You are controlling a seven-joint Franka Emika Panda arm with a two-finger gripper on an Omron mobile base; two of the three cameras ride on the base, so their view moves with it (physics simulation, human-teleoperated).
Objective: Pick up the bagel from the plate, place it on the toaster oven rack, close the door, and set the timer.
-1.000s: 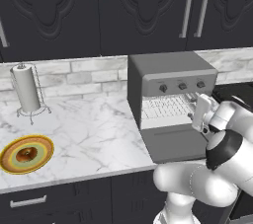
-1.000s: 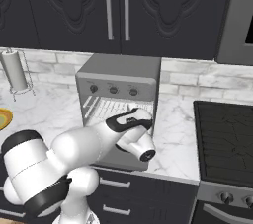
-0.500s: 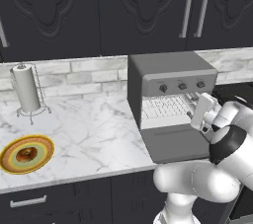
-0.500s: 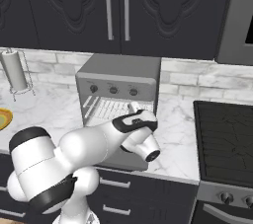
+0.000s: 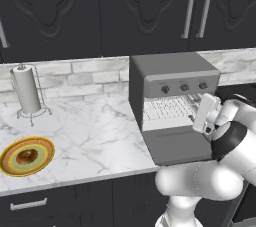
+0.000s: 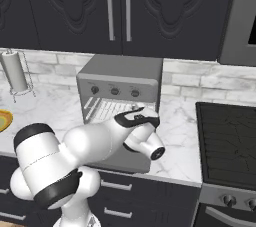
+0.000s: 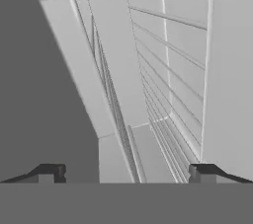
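**Bagel not yet picked up, tool at the oven mouth**

The small brown-orange bagel [image 5: 27, 155] lies on the round yellow-and-orange-ringed plate [image 5: 44, 147] at the marble surface's [image 5: 95, 136] left end. Well apart, the open, empty tool [image 7: 126, 172] faces the light grey wire toaster oven rack [image 5: 165, 109] above the lowered dark grey door [image 5: 180, 146]. Next, I judge, it stays at the oven mouth. No legible writing.

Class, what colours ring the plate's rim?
Yellow, orange and brown on the plate, clearest in the left base view.
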